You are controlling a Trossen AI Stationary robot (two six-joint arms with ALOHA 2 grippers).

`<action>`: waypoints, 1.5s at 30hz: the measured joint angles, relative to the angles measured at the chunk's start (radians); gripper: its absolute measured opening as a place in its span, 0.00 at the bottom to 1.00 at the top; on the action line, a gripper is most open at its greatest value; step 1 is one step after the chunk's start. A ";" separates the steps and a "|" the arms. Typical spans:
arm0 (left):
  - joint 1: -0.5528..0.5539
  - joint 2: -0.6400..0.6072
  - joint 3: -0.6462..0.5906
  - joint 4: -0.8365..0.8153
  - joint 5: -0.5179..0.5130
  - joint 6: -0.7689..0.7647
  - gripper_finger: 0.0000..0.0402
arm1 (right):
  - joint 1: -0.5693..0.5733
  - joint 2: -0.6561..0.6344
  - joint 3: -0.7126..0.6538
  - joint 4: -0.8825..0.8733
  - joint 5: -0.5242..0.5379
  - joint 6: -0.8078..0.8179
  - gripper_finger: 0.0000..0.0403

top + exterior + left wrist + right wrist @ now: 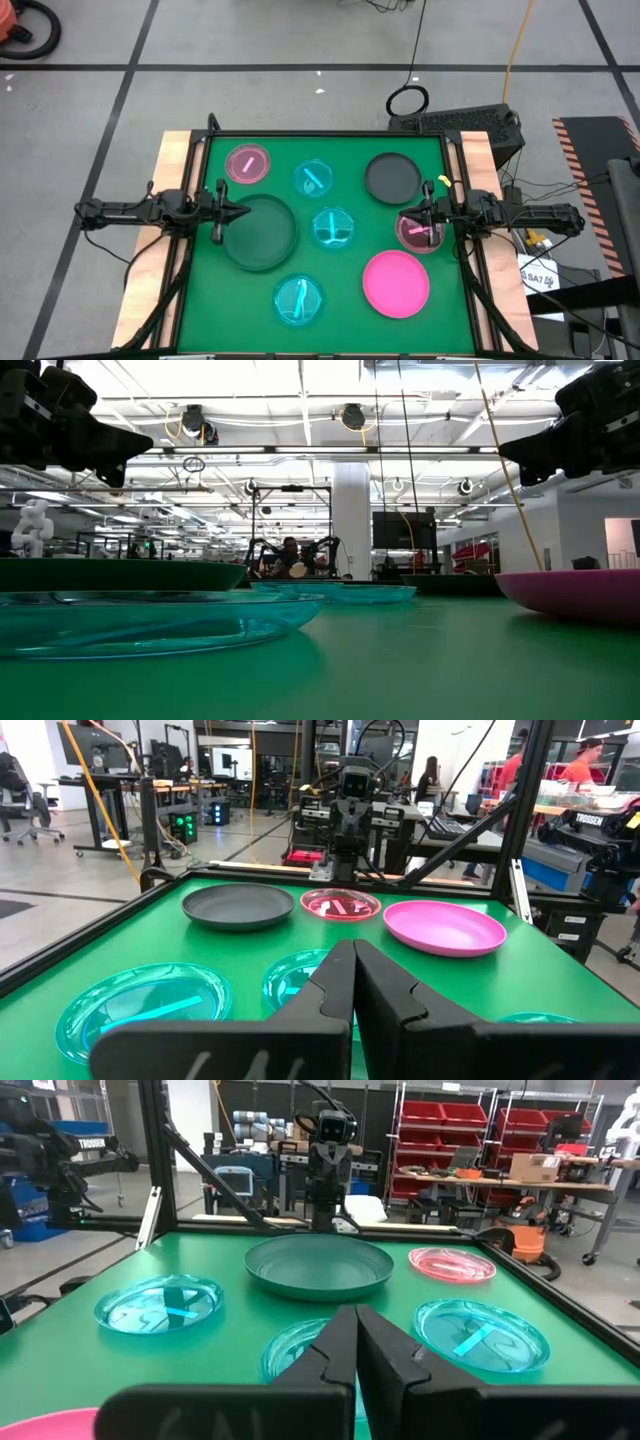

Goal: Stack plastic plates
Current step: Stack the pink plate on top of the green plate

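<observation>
Eight plates lie flat and apart on the green table. In the high view they are a large dark green plate [258, 232], a dark grey plate [392, 178], a bright pink plate [396, 283], two small translucent pink plates [247, 164] [418, 232], and three cyan plates [314, 179] [333, 227] [298, 298]. My left gripper [238, 212] [355, 960] is shut and hovers over the large green plate's left rim. My right gripper [415, 213] [355, 1325] is shut and hovers above the right-hand small pink plate. In the low view both grippers [125, 455] [512, 455] are well above the table.
A raised black frame [325, 133] borders the table, with wooden strips [172, 160] along its left and right sides. Bare green mat [350, 325] shows between the plates. Beyond the table are lab benches, other robots and people in the distance.
</observation>
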 joint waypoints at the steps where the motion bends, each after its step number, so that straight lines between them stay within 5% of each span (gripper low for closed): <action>1: 0.000 0.000 0.000 0.000 0.000 0.000 0.01 | 0.001 0.002 0.011 -0.008 0.001 0.000 0.00; 8: 0.000 0.000 0.000 0.000 0.000 0.000 0.01 | 0.001 0.095 0.190 -0.071 0.058 0.037 0.00; 35: 0.000 0.000 0.000 0.000 0.000 0.000 0.01 | 0.002 0.841 1.111 -0.537 0.053 0.163 0.00; 45: 0.000 0.000 0.000 0.001 0.000 0.000 0.01 | 0.029 0.981 1.225 -0.642 0.050 0.366 0.00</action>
